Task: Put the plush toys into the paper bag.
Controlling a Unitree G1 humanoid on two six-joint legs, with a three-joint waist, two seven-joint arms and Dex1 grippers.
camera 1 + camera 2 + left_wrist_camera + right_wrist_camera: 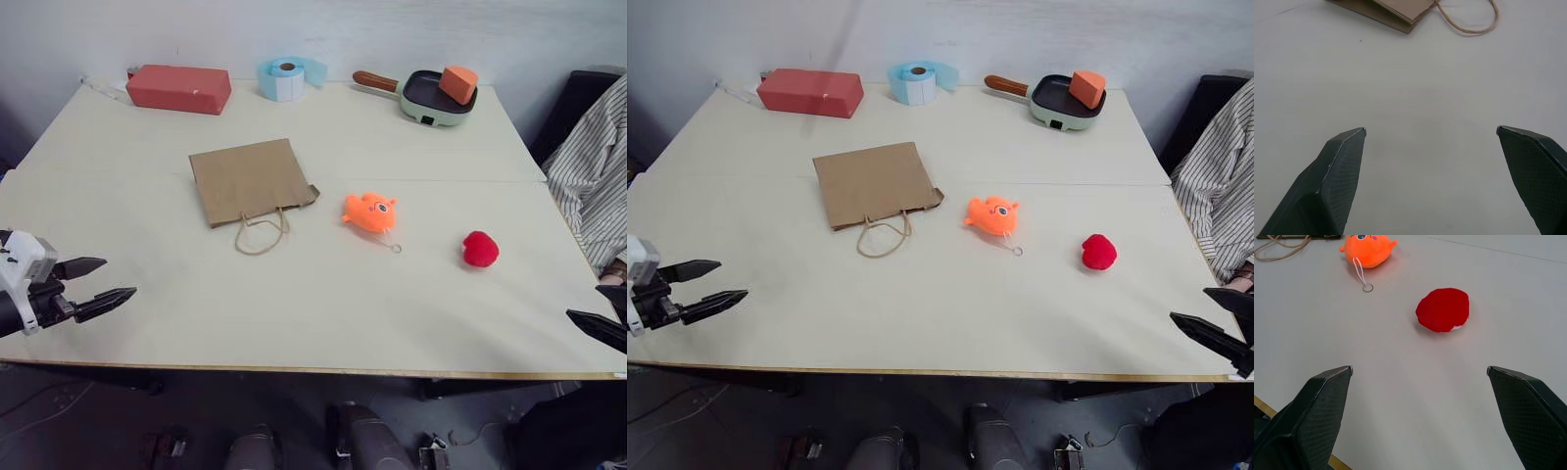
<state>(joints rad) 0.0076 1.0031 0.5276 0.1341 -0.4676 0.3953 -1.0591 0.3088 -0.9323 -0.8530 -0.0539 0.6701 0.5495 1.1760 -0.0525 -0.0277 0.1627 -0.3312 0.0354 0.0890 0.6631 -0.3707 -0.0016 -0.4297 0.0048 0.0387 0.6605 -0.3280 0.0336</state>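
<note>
Head views: we count two plush toys on the pale wooden table (294, 323). The bright orange animal-shaped plush toy (369, 211) lies near centre; the plain rounded red plush toy (480, 249) sits at its 4 o'clock, well apart. One flat brown kraft paper bag (249, 180) with looped cord handles lies at the orange toy's 10 o'clock. We read no writing anywhere.

Left wrist view: the left gripper (1430, 134) has its fingers spread wide, empty; the bag's corner lies well beyond them.

Right wrist view: the right gripper (1419, 369) is likewise spread and empty, the red toy beyond the fingertips, not touching.
</note>
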